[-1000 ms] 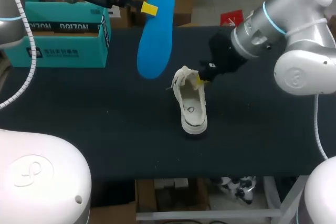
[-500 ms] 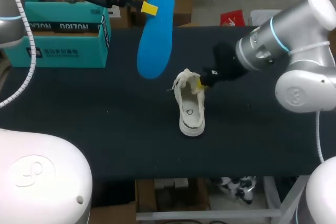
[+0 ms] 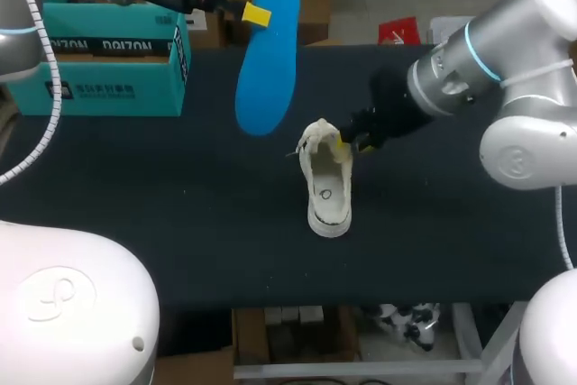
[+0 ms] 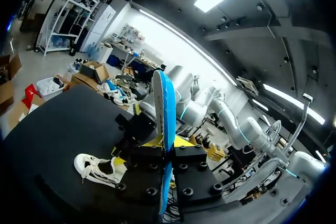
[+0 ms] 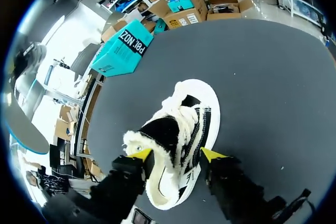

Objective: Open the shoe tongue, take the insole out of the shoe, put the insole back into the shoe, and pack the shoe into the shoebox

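The left arm reaches in high from the far left, its pincer [image 3: 257,15] clamped on the blue insole [image 3: 268,51], which hangs upright above the tabletop [image 3: 180,196]. The right arm bends in from the right, its pincer [image 5: 176,156] low at the lace end of the white shoe [image 3: 326,182], which lies mid-tabletop. It is opening and does not grip the shoe. The teal shoebox [image 3: 108,60] sits far left.

White low-top shoe [image 3: 326,188] stands on its sole mid-table [image 3: 180,223], tongue end facing away. Blue insole [image 3: 268,51] hangs near-vertical above the table. Teal shoebox [image 3: 99,65] sits far left.
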`<state>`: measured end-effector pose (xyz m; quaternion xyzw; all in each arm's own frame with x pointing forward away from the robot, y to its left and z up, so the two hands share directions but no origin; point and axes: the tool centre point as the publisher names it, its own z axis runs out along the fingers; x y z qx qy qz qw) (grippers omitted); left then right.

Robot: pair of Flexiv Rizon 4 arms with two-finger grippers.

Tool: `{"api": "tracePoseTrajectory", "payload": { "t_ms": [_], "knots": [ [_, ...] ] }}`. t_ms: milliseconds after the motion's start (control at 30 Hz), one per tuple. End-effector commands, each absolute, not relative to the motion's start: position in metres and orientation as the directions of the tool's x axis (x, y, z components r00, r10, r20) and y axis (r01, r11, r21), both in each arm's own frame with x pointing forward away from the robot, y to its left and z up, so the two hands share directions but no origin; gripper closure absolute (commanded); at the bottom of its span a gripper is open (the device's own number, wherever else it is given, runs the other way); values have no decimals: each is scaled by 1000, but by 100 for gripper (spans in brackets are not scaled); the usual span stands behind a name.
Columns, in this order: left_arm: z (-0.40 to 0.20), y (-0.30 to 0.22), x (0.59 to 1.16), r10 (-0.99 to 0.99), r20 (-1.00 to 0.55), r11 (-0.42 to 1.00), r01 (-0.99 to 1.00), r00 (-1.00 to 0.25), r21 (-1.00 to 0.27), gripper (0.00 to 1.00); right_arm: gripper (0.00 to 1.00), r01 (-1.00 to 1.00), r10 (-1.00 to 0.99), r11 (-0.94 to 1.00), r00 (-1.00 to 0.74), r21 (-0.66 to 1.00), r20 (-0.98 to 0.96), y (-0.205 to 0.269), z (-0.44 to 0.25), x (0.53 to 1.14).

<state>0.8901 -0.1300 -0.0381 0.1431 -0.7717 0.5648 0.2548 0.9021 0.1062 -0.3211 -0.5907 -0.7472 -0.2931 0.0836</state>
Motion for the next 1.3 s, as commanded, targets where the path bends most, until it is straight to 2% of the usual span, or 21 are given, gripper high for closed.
{"api": "tracePoseTrajectory", "payload": {
  "t_ms": [33, 100, 767, 967, 1133, 1233, 1300],
  "knots": [
    [-39, -130, 890, 69, 555, 319, -509, -829, -799, 100, 0, 930, 838, 120, -283, 348, 466, 93, -291, 886],
    [-39, -130, 890, 69, 555, 319, -509, -829, -799, 100, 0, 906, 800, 125, -333, 404, 499, 89, -285, 882],
    [-39, -130, 890, 69, 555, 319, -509, -829, -799, 100, 0, 906, 800, 125, -333, 404, 499, 89, -285, 882],
    [-57, -139, 876, 19, 410, 257, -392, -912, -883, 100, 0, 970, 774, 50, -188, 238, 605, 88, -270, 883],
    [-66, -143, 869, 22, 363, 212, -350, -932, -913, 100, 0, 989, 798, -41, -53, 142, 600, 84, -263, 875],
    [-69, -146, 865, 25, 312, 199, -301, -950, -933, 100, 0, 990, 779, -131, 70, 53, 623, 82, -261, 868],
    [-69, -147, 860, 31, 276, 197, -265, -961, -944, 100, 0, 975, 725, -214, 203, -65, 658, 80, -259, 862]
  ]
}}
